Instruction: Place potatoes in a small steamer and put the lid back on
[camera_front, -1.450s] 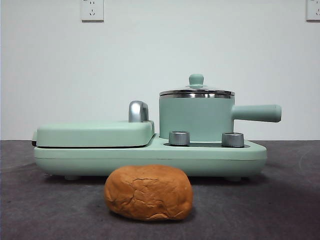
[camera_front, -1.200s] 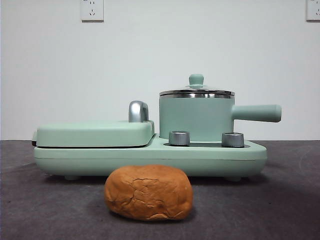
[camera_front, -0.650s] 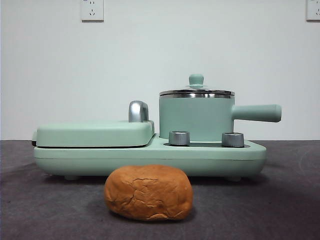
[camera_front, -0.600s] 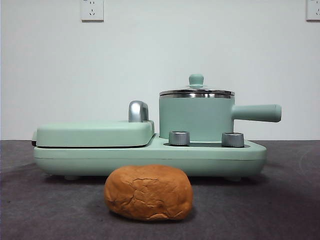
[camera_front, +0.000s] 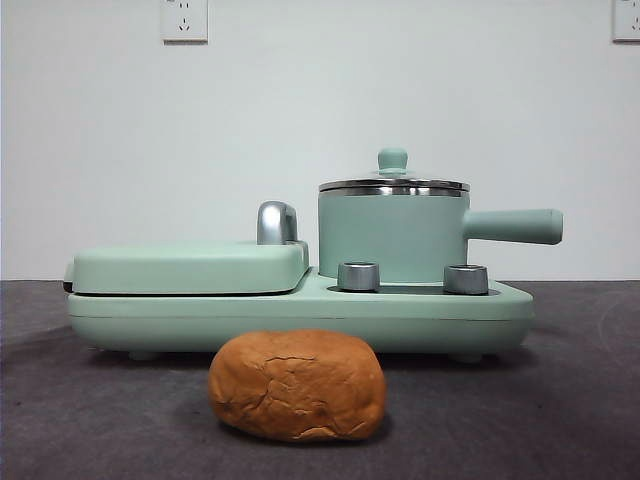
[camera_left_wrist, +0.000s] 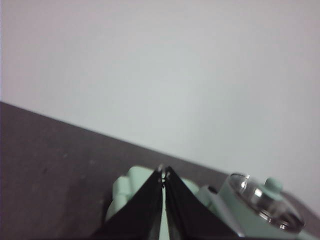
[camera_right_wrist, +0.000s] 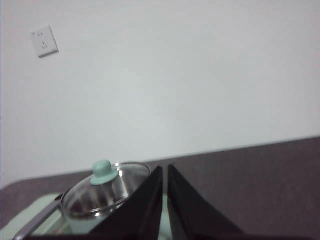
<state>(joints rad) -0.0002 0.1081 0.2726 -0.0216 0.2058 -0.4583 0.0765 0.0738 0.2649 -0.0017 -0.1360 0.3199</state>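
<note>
The orange-brown bread loaf with cracked crust lies on the dark table in front of the appliance. The mint-green small steamer (camera_front: 393, 238) stands on the appliance's right side, its straight handle (camera_front: 513, 226) pointing right. The glass lid (camera_front: 393, 183) with a green knob sits on it; it also shows in the left wrist view (camera_left_wrist: 265, 202) and the right wrist view (camera_right_wrist: 102, 187). My left gripper (camera_left_wrist: 164, 176) is shut and empty, raised above the appliance. My right gripper (camera_right_wrist: 165, 172) is shut and empty, raised near the steamer. Neither gripper shows in the front view.
The mint-green appliance base (camera_front: 300, 315) carries a closed flat griddle (camera_front: 188, 268) on its left with a steel hinge (camera_front: 276, 222), and two steel knobs (camera_front: 359, 276) at the front. A white wall stands behind, with sockets (camera_front: 184, 20) high up.
</note>
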